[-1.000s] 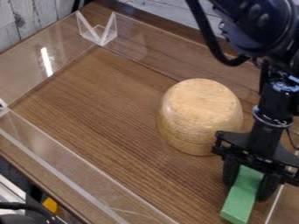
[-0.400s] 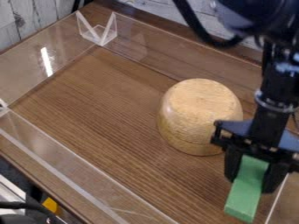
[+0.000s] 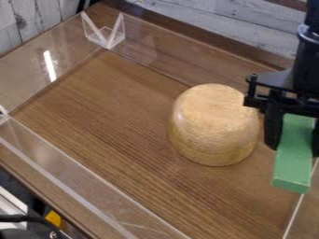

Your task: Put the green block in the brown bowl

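The brown bowl (image 3: 214, 124) is a tan wooden dome with visible grain, lying mouth-down on the wooden table right of centre. Just to its right my gripper (image 3: 288, 119) is shut on the green block (image 3: 296, 156), a bright green bar hanging lengthwise below the black fingers, lifted off the table. The block's lower end hovers beside the bowl's right flank, near the table's right edge. The top of the block is hidden between the fingers.
Clear acrylic walls (image 3: 75, 177) fence the wooden tabletop along the left and front, with a folded clear corner piece (image 3: 104, 31) at the back left. The table's pale right edge (image 3: 305, 201) runs just beside the hanging block.
The gripper has risen and shifted right and back, carrying the green block up off the table; earlier the block's lower end rested at the front right, low beside the bowl.
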Available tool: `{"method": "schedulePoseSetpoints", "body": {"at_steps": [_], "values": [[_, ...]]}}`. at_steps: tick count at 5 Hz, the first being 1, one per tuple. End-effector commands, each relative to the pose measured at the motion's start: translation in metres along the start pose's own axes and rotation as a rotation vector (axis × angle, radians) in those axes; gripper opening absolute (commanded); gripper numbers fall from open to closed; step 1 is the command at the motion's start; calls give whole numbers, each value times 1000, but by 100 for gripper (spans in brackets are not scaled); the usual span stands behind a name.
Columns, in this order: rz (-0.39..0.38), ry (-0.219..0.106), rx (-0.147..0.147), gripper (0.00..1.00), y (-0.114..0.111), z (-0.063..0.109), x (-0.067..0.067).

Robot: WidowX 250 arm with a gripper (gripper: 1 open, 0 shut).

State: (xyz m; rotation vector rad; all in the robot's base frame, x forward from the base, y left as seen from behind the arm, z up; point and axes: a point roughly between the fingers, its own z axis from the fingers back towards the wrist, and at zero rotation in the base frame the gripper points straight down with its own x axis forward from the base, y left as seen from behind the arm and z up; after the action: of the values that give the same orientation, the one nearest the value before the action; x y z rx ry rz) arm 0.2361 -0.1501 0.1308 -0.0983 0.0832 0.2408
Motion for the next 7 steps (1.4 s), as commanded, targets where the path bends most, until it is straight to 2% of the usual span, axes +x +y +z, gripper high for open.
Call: {"method": "schedulePoseSetpoints", "body": {"at_steps": [1, 3, 4, 5, 6, 7], "values": [[-17, -64, -30, 0, 24, 15, 14], [15, -121, -10, 0, 87, 9, 42], [-41, -141, 5, 0, 97, -7, 55], [-154, -165, 20, 0, 105, -26, 75], [-205, -184, 23, 0, 110, -40, 91], [-200, -192, 23, 0, 102, -42, 90]]}}
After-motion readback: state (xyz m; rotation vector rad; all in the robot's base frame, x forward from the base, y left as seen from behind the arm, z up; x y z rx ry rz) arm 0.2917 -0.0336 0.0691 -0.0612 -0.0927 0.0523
